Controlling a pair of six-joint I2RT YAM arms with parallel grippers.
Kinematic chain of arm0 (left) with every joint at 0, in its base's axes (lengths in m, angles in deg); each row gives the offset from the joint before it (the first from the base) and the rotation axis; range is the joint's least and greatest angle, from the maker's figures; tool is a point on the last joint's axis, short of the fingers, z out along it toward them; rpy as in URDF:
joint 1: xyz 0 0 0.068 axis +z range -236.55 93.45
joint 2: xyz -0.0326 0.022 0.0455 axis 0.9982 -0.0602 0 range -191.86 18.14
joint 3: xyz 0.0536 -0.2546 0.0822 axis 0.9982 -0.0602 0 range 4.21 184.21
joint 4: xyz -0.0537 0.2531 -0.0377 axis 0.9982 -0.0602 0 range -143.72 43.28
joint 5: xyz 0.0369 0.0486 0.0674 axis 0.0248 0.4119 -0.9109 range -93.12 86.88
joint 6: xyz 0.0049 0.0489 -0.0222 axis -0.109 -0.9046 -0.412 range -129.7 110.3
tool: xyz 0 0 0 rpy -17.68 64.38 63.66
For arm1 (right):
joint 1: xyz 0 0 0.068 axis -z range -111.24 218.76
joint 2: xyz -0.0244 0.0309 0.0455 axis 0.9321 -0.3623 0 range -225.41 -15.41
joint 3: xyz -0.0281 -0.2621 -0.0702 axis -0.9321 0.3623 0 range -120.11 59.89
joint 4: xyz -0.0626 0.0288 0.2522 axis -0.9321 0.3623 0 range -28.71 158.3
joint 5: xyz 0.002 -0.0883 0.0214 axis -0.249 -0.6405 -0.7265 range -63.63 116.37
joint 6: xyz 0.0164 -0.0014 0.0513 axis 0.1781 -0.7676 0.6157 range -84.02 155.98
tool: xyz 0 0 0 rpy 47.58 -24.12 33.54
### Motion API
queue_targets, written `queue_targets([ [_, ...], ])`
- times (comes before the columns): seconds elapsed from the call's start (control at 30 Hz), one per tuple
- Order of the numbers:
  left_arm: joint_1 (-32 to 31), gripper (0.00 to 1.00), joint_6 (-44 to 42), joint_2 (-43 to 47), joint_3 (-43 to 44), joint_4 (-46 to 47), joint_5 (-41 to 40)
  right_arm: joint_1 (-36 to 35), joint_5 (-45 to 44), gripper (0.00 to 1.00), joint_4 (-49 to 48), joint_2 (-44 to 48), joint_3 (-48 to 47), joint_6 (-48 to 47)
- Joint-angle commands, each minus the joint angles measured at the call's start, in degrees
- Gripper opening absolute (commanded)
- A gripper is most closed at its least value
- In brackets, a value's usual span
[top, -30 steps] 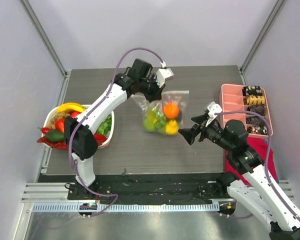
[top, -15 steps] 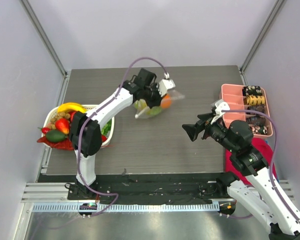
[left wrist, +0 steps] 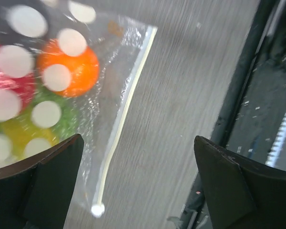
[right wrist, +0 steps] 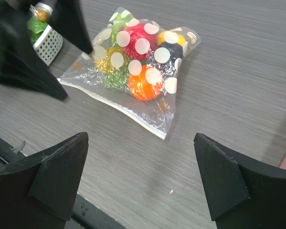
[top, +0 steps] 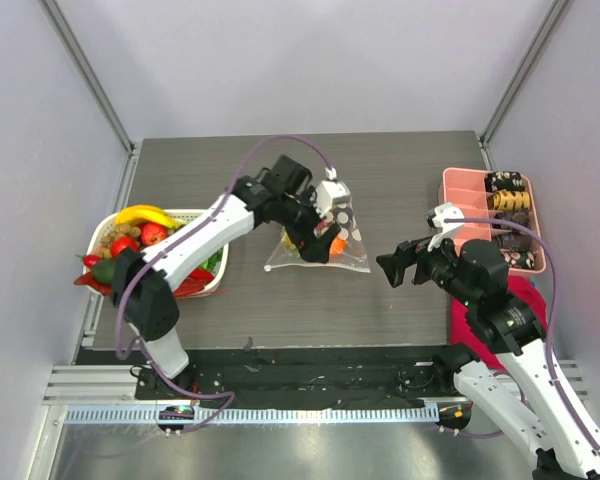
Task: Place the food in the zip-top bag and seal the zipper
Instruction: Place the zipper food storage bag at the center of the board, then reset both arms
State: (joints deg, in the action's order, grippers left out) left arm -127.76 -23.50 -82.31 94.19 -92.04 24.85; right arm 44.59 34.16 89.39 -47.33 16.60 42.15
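**Bag loaded and laid down; seal not confirmed**

At the middle of the table [top: 400,180], the zip-top bag [right wrist: 133,67] is seen lying flat, held by neither arm. Through its dotted film an orange [right wrist: 142,83], a red fruit [right wrist: 143,36], a green piece [right wrist: 115,78] and a yellow fruit [right wrist: 105,55] can be made out, packed together. The zipper [left wrist: 128,105] is shown in the left wrist view as one thin pale strip along the bag's near edge, ending in a small white tab [left wrist: 96,210]. The strip looks flat and closed, yet whether it is pressed shut along its whole length cannot be told.

The left fingers [top: 315,240] are moving, spread well above the bag, with nothing between them. The right fingers [top: 395,265] are likewise spread and empty, set apart from the bag on its right side and turned toward it.

The filling step is judged to be largely done, since several pieces are inside and none is seen spilling out. What is left is judged to be a check or a pressing of the zipper from the tab end across.

More toy food, among it a banana [top: 140,213], lies in the white basket [top: 218,280] at the left edge of the table; whether it is meant for the bag cannot be decided. A pink tray [top: 460,195] of rolled-up patterned cloth items stands at the right.
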Motion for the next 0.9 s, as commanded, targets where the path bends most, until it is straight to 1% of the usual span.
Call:
queue_targets([
  [0.0,5.9,1.0,5.7,8.6,7.5,-6.8,4.6,1.7,0.2,0.97,3.6,-1.9,-7.2,-0.2],
  [0.03,7.9,1.0,6.7,10.0,8.6,-8.6,5.7,2.0,0.3,0.97,4.2,-2.5,-8.3,-0.1],
  [0.07,11.7,1.0,9.3,10.7,9.4,-9.4,6.0,2.8,0.5,0.97,5.5,-3.2,-10.4,-0.2],
  [0.1,13.7,1.0,10.6,11.1,10.3,-10.3,5.4,3.2,0.4,0.97,6.1,-5.0,-11.5,-0.2],
  [0.13,15.6,1.0,11.0,11.5,12.9,-11.8,5.3,3.6,0.2,0.97,6.9,-5.9,-13.6,0.3],
  [0.17,19.8,1.0,11.2,12.4,13.9,-15.0,5.4,4.0,0.0,0.98,8.2,-6.7,-14.5,0.7],
  [0.2,21.9,1.0,12.1,13.1,14.6,-15.8,5.4,5.2,-0.1,0.97,8.6,-8.2,-15.4,1.1],
  [0.23,24.1,1.0,12.9,14.2,14.6,-16.1,5.3,5.8,-0.5,0.97,9.1,-8.9,-16.7,3.1],
  [0.27,28.4,1.0,13.6,16.6,14.3,-16.6,5.2,6.8,-0.8,0.97,9.2,-9.2,-17.1,4.0],
  [0.3,30.5,1.0,13.5,18.0,13.7,-16.7,4.5,8.5,-0.6,0.97,9.2,-10.0,-17.4,5.1],
  [0.33,32.3,1.0,13.5,19.3,11.7,-16.8,2.5,9.3,-0.2,0.97,9.2,-10.4,-17.4,7.1],
  [0.37,35.7,1.0,13.5,20.8,10.5,-17.0,1.5,10.0,1.3,0.97,9.2,-10.8,-17.5,8.1],
  [0.43,39.7,1.0,13.5,25.2,7.6,-17.9,-0.2,12.6,3.1,0.97,9.2,-11.5,-17.4,10.9],
  [0.47,40.5,1.0,13.5,26.9,4.3,-18.0,-1.7,13.3,4.2,0.97,8.9,-11.3,-17.2,11.3],
  [0.53,40.9,1.0,12.8,31.3,0.4,-17.9,-4.0,15.0,4.7,0.97,8.6,-10.4,-16.3,12.0],
  [0.57,40.9,1.0,13.0,32.8,-3.7,-17.5,-6.1,15.5,4.6,0.97,8.6,-10.0,-15.8,11.9],
  [0.6,41.0,1.0,12.9,35.5,-5.5,-16.7,-6.5,15.9,4.2,0.97,8.6,-9.5,-15.3,11.7],
  [0.67,41.0,1.0,12.7,37.4,-9.5,-16.5,-7.4,16.6,3.8,0.98,8.9,-7.9,-13.7,10.9],
  [0.77,40.9,1.0,12.7,38.8,-11.4,-16.8,-7.7,17.1,3.4,0.97,9.6,-5.8,-12.0,9.7],
  [0.87,41.0,1.0,12.7,38.1,-10.6,-16.9,-9.2,17.2,2.6,0.98,9.7,-5.3,-11.6,8.9],
])
